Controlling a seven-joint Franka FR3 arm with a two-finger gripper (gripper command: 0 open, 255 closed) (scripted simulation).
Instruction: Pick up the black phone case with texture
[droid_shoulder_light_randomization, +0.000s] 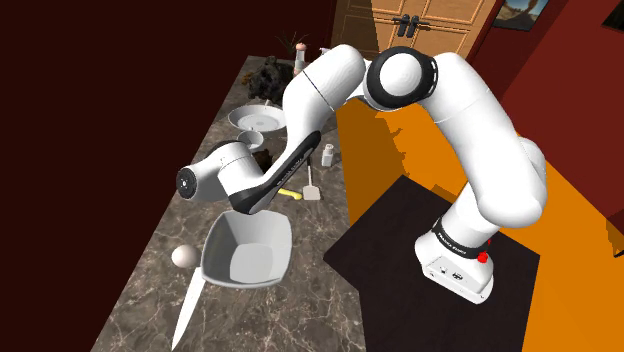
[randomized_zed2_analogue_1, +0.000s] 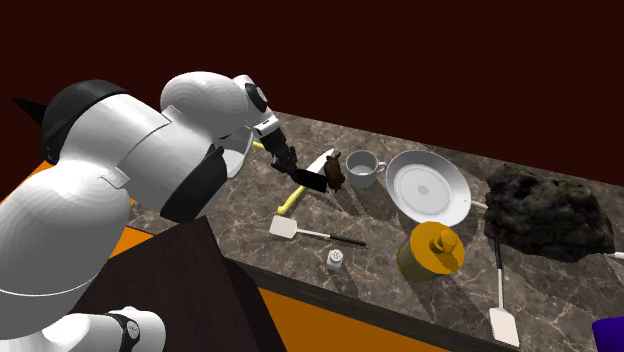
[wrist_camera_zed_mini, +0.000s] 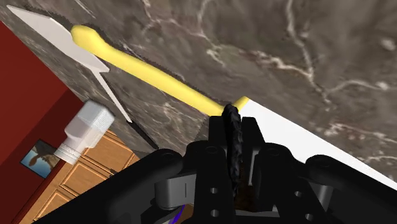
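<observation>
At lower centre of the wrist view, clasps black phone case (wrist_camera_zed_mini: 232, 127) edge-on between closed fingers (wrist_camera_zed_mini: 215, 145); judged light, stiff, best held across textured faces.

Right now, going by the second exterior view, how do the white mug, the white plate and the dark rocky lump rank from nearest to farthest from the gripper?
1. The white mug, just to that view's right of the gripper, which clasps the black phone case.
2. The white plate, next along, past the mug.
3. The dark rocky lump, far off toward the view's right end of the counter.
</observation>
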